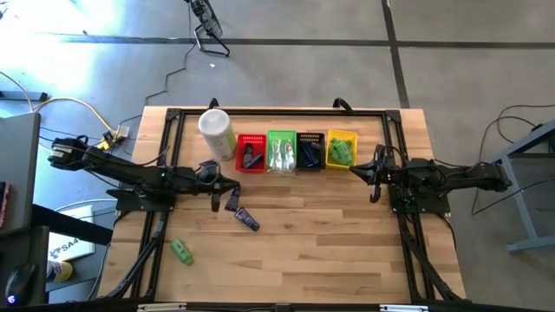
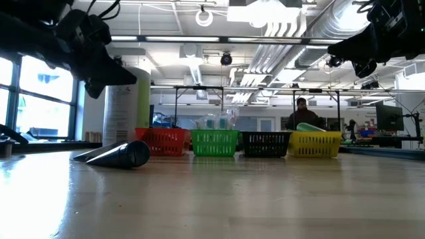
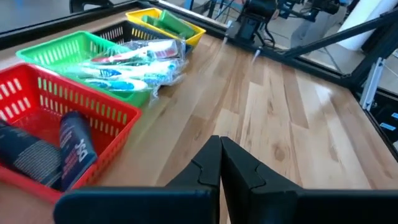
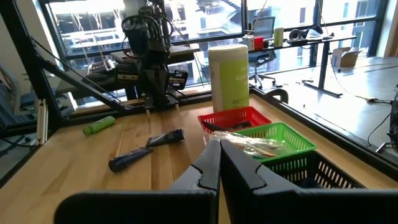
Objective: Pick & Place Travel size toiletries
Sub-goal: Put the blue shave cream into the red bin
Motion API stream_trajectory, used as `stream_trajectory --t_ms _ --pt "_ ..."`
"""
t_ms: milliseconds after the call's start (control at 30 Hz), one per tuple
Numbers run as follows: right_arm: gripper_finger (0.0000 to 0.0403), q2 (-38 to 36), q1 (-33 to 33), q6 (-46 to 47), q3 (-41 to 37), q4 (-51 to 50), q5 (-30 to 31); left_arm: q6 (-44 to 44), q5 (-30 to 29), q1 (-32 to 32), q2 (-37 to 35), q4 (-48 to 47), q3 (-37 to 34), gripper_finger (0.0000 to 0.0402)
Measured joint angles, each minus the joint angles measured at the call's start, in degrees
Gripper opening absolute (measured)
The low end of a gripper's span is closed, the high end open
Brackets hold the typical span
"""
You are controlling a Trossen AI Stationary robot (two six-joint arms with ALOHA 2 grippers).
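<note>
Hovering with fingers pressed together and empty just in front of the red basket (image 1: 251, 152), left gripper (image 1: 227, 188); lying loose nearby, two dark tubes (image 1: 245, 217); waiting likewise closed beside the yellow basket (image 1: 342, 148), right gripper (image 1: 375, 176).

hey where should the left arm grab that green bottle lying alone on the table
Grip the green bottle across its narrow middle, coming straight down from above. It lies flat and angled on bare wood, clear of the dark tubes, so turn the left gripper so its fingers close across the short width.
</note>
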Motion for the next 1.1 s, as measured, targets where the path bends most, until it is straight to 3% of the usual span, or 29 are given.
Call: stream_trajectory --t_ms 200,667,867,1100 --pt "0.0002 0.0 0.0 -0.2 0.0 0.0 0.0 -1.1 -3.3 -3.4 4.7 -7.0 6.5 0.0" --pt "0.0002 0.0 0.0 -0.1 0.0 -0.2 0.0 -30.0 -15.2 -14.8 9.3 -44.4 24.7 0.0" --pt "0.0002 0.0 0.0 0.1 0.0 -0.3 0.0 -43.5 -14.3 -16.6 13.5 -60.8 32.4 0.0" --pt "0.0002 0.0 0.0 0.2 0.0 -0.3 0.0 -57.5 -7.7 -16.4 19.9 -77.6 39.4 0.0"
